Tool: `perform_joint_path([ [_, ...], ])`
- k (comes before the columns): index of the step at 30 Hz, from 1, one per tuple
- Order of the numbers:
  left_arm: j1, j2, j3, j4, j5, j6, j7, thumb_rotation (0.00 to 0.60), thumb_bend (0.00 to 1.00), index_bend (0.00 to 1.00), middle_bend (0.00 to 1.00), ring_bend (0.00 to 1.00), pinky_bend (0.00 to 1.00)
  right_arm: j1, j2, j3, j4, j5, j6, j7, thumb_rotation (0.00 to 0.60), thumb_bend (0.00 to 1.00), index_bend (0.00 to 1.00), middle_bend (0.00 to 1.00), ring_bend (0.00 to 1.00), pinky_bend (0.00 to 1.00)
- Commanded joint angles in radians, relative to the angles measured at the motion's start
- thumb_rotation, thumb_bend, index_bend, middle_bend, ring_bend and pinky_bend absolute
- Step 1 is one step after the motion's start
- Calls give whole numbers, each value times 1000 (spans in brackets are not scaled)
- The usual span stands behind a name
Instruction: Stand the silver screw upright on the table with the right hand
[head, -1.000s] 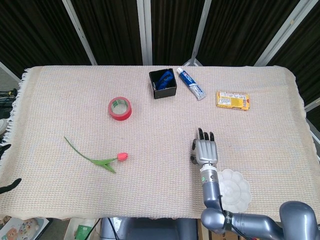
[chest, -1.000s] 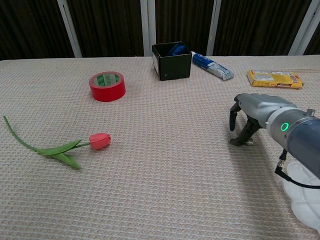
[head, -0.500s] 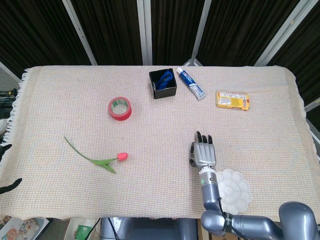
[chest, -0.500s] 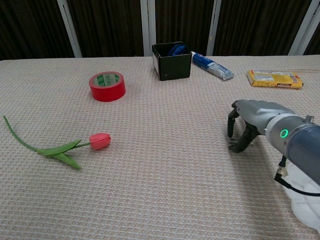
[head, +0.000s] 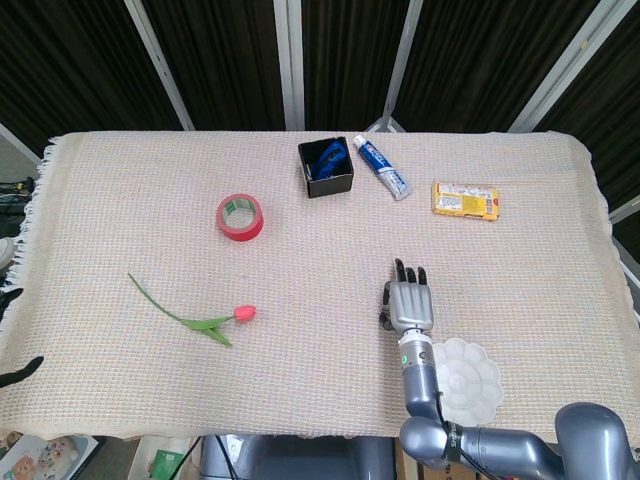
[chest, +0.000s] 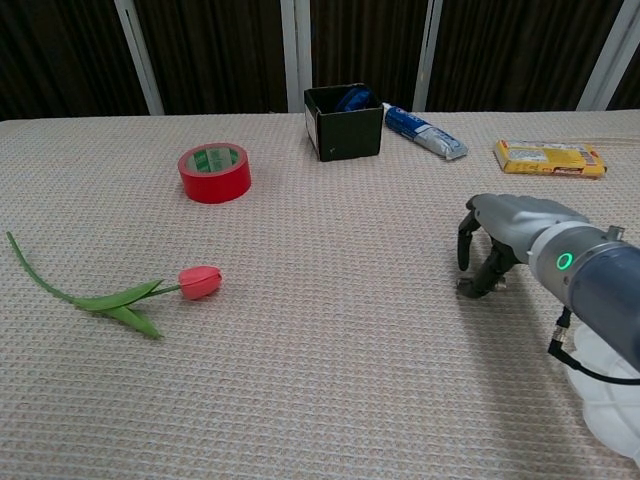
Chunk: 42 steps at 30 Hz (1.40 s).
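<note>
My right hand (head: 410, 302) (chest: 503, 232) arches over the cloth at the table's front right, palm down and fingers curled to the table. A small silver piece, the silver screw (chest: 464, 288), shows at the fingertips (chest: 480, 289) against the cloth, pinched low under the hand. I cannot tell whether the screw is upright or lying. In the head view the hand hides the screw. My left hand shows only at the left edge of the head view.
A white flower-shaped dish (head: 470, 385) (chest: 608, 415) lies just behind the right wrist. Further off are a red tape roll (head: 240, 217) (chest: 214, 172), a pink tulip (head: 243, 313) (chest: 200, 281), a black box (head: 325, 168) (chest: 344, 122), a toothpaste tube (head: 383, 168) and a yellow packet (head: 465, 200).
The right hand drew back a little towards me half a second ago, then shifted forward again. Its fingers stay curled on the cloth. Nothing else moved.
</note>
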Motion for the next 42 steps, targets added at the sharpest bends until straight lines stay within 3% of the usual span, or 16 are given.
perform_joint_path([
  [1, -1, -1, 1, -2, 0, -2, 4, 600, 251, 155, 0, 0, 0, -1, 3, 0, -1, 4, -3, 0, 600, 289, 573, 43, 115, 61],
  [26, -2, -7, 1, -4, 0, -1, 22, 600, 251, 161, 0, 0, 0, -4, 4, -6, 25, 19, -32, 9, 600, 352, 583, 43, 115, 66],
  [42, -1, -7, 2, -5, 2, 1, 23, 600, 251, 172, 0, 0, 0, -10, 31, 7, -39, -2, -20, 35, 600, 351, 594, 51, 120, 66],
])
